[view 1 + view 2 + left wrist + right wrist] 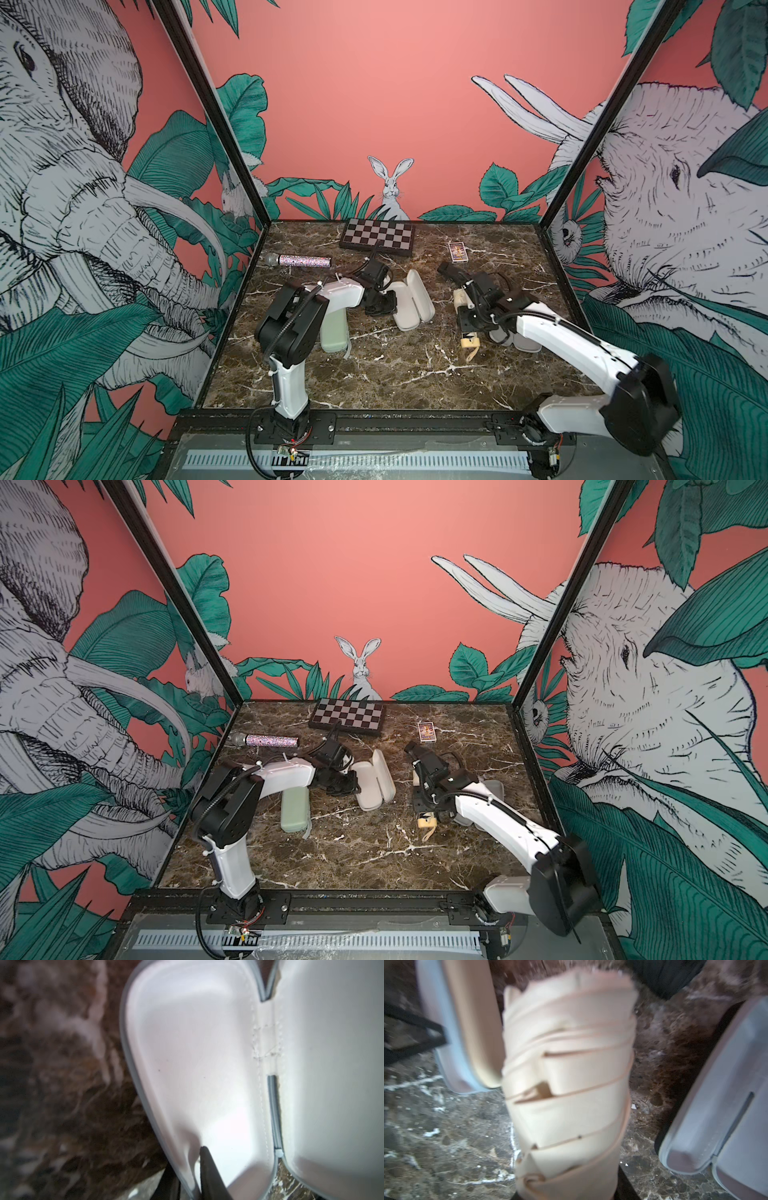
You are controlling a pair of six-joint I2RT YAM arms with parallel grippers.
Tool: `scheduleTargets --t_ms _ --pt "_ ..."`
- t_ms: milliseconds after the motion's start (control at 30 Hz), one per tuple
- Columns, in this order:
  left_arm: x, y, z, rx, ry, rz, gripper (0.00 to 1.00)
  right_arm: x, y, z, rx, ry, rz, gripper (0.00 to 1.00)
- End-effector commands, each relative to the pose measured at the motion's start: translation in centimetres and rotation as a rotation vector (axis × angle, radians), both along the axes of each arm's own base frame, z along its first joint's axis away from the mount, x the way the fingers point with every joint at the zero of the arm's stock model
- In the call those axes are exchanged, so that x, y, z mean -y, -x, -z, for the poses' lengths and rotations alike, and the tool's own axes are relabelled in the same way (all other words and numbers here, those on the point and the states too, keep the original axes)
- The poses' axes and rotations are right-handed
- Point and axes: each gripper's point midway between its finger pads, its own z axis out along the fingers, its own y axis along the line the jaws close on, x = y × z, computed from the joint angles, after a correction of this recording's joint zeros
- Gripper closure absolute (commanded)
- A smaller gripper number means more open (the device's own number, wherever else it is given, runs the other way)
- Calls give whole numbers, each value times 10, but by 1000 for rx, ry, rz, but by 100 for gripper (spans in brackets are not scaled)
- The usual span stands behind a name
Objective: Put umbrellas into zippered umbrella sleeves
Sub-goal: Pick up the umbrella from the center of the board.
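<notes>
Only the mint sleeve (333, 332) lay shut toward the worktop's left edge; the left tool (388, 303) nipped the rim of the open cream sleeve (415, 307) mid-worktop, while the right tool (468, 322) straddled the cream umbrella (566, 1084), grip unclear.

In both top views the left arm (338, 293) stands up from the rail at the lower left. It bends at its black elbow and reaches toward the middle of the frame, with the wrist tipped down. The left gripper (384, 306) sits low, and its jaws pinch the thin wall of the cream sleeve (409, 299). In the left wrist view one dark finger (208, 1169) is inside that wall. The right arm (561, 332) comes from the lower right and stretches up and to the left. The right gripper (467, 326) points down, with its jaws closed around the cream umbrella (569, 1084).
</notes>
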Motion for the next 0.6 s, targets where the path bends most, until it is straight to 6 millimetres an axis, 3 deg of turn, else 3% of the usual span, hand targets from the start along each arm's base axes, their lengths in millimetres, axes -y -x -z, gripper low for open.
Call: scheduleTargets --t_ms 0,67,133,300,400,433,567 --pt "10 13 -8 31 38 -124 80 -45 -16 -55 188 -202 26 85" --pt "15 22 -9 35 41 -152 79 -79 -31 -84 376 -279 25 83" --pt "25 37 -8 27 49 -143 79 -100 -49 -105 527 -304 50 83" --pt "24 44 -10 17 79 -180 79 -145 -82 -112 810 -304 96 82" --pt "24 45 -12 18 84 -176 79 -157 -91 -93 873 -231 91 83" --pt "23 46 -11 13 85 -181 79 -161 -92 -75 857 -215 78 83" --pt "25 46 -9 7 131 -214 80 -155 -76 -34 759 -177 53 84"
